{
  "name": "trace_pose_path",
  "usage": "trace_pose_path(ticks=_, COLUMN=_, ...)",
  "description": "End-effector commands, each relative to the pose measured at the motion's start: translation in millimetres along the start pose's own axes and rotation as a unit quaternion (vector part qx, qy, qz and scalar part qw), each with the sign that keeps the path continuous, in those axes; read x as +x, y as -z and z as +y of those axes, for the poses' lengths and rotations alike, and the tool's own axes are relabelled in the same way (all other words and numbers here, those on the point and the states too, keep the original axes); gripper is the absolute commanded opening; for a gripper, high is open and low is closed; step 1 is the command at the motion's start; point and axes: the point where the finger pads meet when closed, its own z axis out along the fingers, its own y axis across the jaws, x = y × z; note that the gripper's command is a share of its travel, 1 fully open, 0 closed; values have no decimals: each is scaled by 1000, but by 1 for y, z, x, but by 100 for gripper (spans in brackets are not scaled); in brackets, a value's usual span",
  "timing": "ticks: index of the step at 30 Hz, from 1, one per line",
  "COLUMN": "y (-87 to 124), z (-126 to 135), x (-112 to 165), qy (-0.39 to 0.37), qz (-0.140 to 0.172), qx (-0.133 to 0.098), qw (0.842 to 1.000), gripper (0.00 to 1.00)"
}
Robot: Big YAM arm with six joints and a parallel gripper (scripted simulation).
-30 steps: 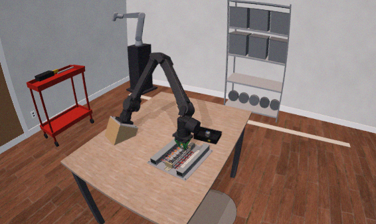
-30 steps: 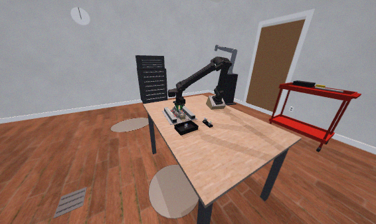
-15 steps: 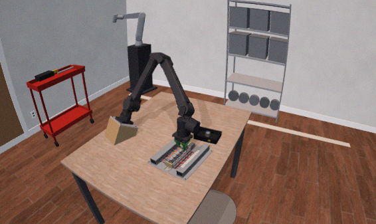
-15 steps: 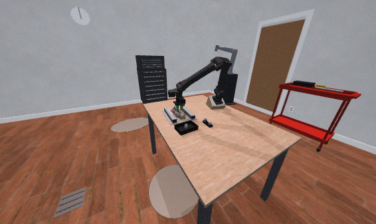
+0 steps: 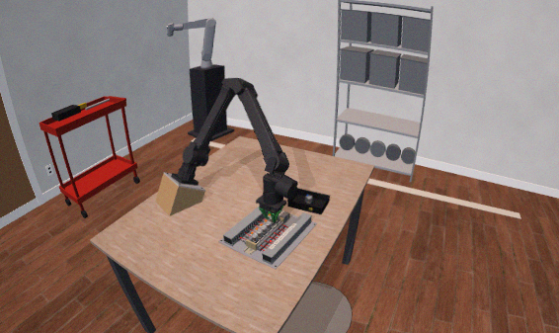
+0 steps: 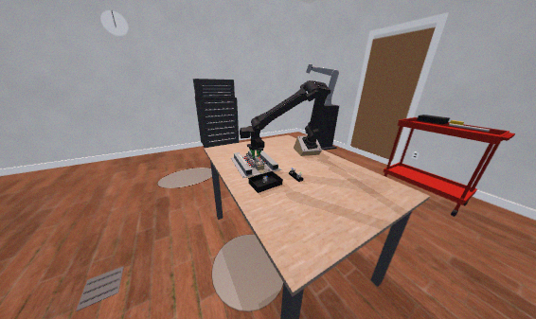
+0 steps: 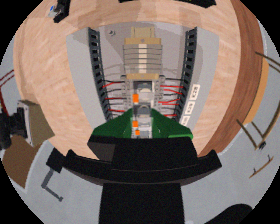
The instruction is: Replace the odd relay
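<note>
The grey relay panel [image 5: 269, 232] lies on the table with a row of relays between two black ducts. My gripper [image 5: 271, 212] stands straight down over the end of the row nearest the tray. In the wrist view its green fingers are shut on a relay with an orange button [image 7: 136, 117]. The neighbouring relay [image 7: 139, 96] also shows an orange button. I cannot tell how deep the held relay sits. A small black stand [image 6: 295, 174] sits beside the tray.
The arm's tan base block [image 5: 179, 195] stands at the table's left edge. A red cart [image 5: 89, 151], a shelf unit [image 5: 382, 82] and a second arm on a black pedestal [image 5: 206, 94] stand off the table.
</note>
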Motion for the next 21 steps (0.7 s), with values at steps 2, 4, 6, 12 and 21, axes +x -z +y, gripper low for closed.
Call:
trace_pose_path(ticks=2, y=2, z=-14, x=-7, qy=11, qz=1, qx=13, qw=1000, gripper=0)
trace_pose_path(ticks=4, y=2, z=-14, x=-7, qy=12, qz=1, qx=13, qw=1000, gripper=0)
trace_pose_path(ticks=6, y=2, z=-14, x=-8, qy=12, qz=1, qx=13, qw=1000, gripper=0)
trace_pose_path(ticks=12, y=2, z=-14, x=-8, qy=12, qz=1, qx=13, qw=1000, gripper=0)
trace_pose_path(ticks=21, y=5, z=-20, x=-8, qy=14, qz=2, qx=17, qw=1000, gripper=0)
